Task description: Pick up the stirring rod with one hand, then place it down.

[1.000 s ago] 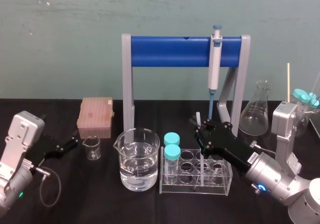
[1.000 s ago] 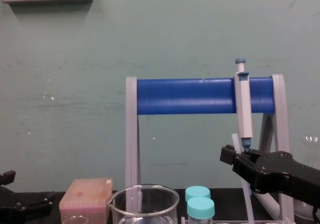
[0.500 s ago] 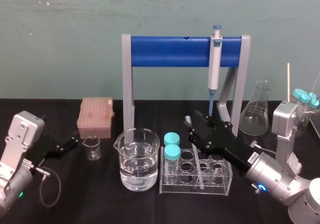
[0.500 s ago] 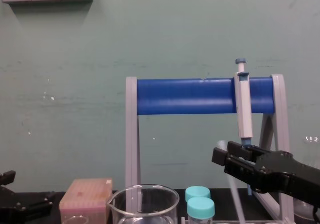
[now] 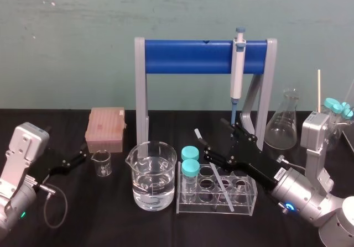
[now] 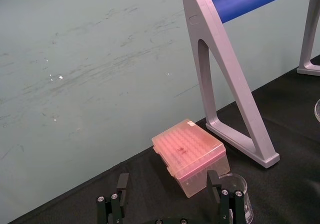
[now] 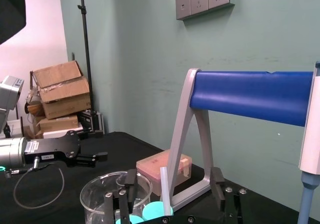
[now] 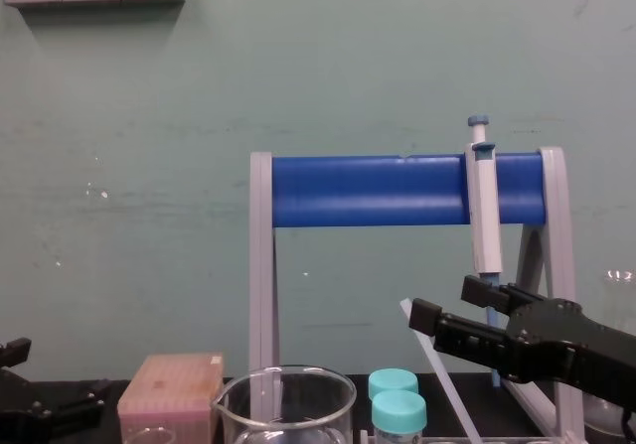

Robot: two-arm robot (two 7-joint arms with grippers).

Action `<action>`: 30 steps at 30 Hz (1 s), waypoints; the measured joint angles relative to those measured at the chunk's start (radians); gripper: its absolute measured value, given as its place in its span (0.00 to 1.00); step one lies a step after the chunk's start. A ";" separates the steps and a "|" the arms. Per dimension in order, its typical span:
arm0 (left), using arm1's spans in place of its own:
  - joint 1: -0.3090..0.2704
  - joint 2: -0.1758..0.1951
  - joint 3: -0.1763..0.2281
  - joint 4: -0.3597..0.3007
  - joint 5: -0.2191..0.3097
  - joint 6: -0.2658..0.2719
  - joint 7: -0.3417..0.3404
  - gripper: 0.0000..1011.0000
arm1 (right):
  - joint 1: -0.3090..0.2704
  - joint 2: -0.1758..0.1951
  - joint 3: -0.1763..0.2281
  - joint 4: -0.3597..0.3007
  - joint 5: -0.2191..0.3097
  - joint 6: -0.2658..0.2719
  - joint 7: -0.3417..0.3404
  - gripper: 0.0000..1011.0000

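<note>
The stirring rod (image 5: 220, 179) is a thin white translucent stick leaning steeply, its lower end in the clear tube rack (image 5: 243, 201) and its top tipped to the left. It rises past the caps in the chest view as the stirring rod (image 8: 447, 394). My right gripper (image 5: 218, 137) hovers over the rack, open. The stirring rod (image 7: 164, 191) stands between its fingers (image 7: 217, 181) and touches neither. My left gripper (image 5: 77, 158) rests at the far left of the table, open and holding nothing, near the small beaker (image 5: 102, 163).
A large beaker of water (image 5: 152, 175) and two teal-capped tubes (image 5: 189, 161) stand left of the rod. Behind are the grey rack with blue bar (image 5: 188, 56), a hanging pipette (image 5: 238, 70), a pink tip box (image 5: 106, 128) and a conical flask (image 5: 285, 126).
The right gripper has opened and let go of the rod. The rod, upright a second ago, has tipped with its top falling to the left. The left arm has not moved.
</note>
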 joint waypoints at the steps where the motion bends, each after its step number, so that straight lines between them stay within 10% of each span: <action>1: 0.000 0.000 0.000 0.000 0.000 0.000 0.000 0.99 | 0.000 0.000 0.000 0.000 0.000 0.000 0.000 0.92; 17: 0.000 0.000 0.000 0.000 0.000 0.000 0.000 0.99 | -0.111 0.108 0.089 -0.165 -0.069 0.182 -0.214 0.99; 25: 0.000 0.000 0.000 0.000 0.000 0.000 0.000 0.99 | -0.155 0.079 0.167 -0.172 -0.204 0.283 -0.514 0.99; 30: 0.000 0.000 0.000 0.000 0.000 0.000 0.000 0.99 | -0.154 0.056 0.180 -0.150 -0.235 0.323 -0.571 0.99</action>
